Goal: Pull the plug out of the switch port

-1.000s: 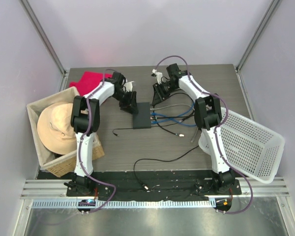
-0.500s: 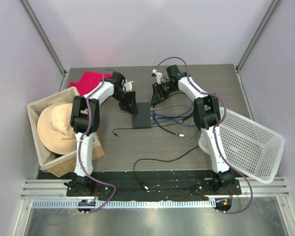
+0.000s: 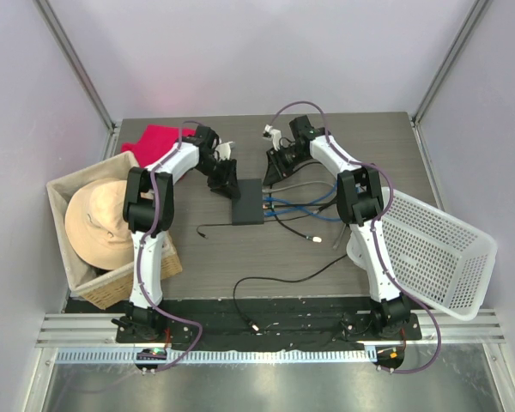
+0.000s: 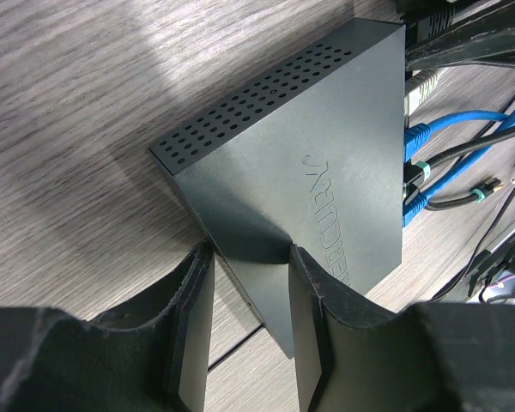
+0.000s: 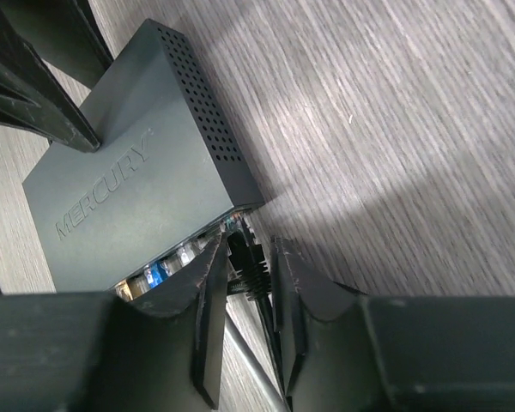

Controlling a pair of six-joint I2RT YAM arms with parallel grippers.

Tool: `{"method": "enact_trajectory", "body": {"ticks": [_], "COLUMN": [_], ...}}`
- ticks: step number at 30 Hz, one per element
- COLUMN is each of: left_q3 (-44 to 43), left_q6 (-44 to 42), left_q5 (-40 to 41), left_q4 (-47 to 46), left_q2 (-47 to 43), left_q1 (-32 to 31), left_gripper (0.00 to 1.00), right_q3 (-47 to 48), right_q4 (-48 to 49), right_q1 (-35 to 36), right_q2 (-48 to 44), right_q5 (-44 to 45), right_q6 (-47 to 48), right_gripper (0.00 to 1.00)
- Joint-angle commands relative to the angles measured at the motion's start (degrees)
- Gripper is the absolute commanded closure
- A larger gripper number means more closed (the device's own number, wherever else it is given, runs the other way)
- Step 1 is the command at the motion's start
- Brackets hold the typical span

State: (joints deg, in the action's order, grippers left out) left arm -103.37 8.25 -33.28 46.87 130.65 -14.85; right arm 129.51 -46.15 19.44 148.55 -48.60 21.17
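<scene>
The left gripper (image 4: 251, 255) is about half closed and clamps a corner of the switch (image 4: 309, 146) between its fingers. The right gripper (image 5: 249, 245) is narrower: its fingers pinch the black plug (image 5: 245, 270) — the plug sits in the switch port, just ahead of the fingertips.

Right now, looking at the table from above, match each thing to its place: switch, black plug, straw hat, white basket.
Things:
1. switch
2. black plug
3. straw hat
4. white basket

Places:
A. in the wicker box on the left
B. tilted at the right edge of the table
C. between the right jaws
D. lying flat near the table's middle

Pairs: 1-D, 2-C, 3-A, 4-B
</scene>
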Motion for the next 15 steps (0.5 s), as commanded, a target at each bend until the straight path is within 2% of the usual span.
{"method": "enact_trajectory", "body": {"ticks": [1, 9, 11, 15], "left_q3": [1.24, 1.16, 1.07, 0.98], "left_q6": [-2.71, -2.89, -2.98, -3.07], "left_q5": [6.29, 6.82, 6.91, 7.00], "left_q4": [0.33, 0.33, 0.33, 0.33], "left_q2": [3.56, 3.73, 3.82, 3.91], "left_q1": [-1.58, -1.85, -2.02, -2.02], "left_gripper": [0.71, 0.72, 0.72, 0.72], "right_q3": [-1.19, -0.67, -0.67, -1.36], "right_q4": [-3.59, -3.42, -3.16, -2.81], "right_q1": [0.51, 1.65, 1.83, 2.09], "right_q2": [2.09, 2.71, 2.62, 1.92], "right_q5": [4.39, 6.94, 8.07, 8.96], "right_q6": [4.14, 5.20, 5.37, 6.60], "right_gripper": [0.71, 0.89, 0.98, 0.99]}}
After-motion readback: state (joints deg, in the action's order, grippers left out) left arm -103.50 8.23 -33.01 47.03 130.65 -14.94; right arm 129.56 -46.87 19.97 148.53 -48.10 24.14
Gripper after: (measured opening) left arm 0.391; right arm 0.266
